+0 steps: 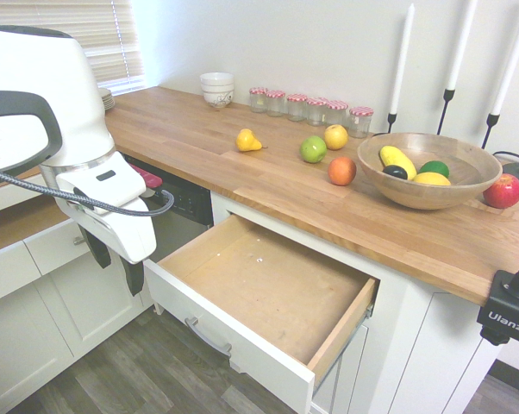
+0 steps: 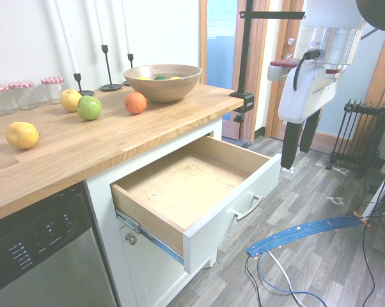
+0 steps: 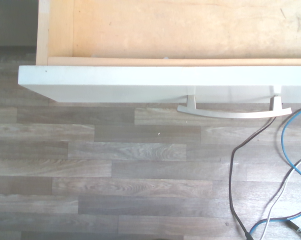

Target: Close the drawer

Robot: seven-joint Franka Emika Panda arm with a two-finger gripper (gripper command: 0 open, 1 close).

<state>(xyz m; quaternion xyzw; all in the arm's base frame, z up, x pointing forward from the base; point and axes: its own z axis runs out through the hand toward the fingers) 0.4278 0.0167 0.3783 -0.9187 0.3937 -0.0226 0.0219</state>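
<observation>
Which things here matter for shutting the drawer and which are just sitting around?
For the job:
drawer, pulled out
its handle
hand, open, holding nothing

Just sitting around:
fruit bowl
loose fruit on the counter
jars
stacked bowls
candlesticks

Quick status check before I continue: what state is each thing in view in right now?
drawer: pulled far out, nothing visible inside.
handle: free, nothing gripping it.
end effector: open, holding nothing, pointing down, in front of the drawer and apart from it.
wooden bowl: upright on the counter, fruit inside.
jars: lids on, in a row by the wall.
white bowls: stacked.
</observation>
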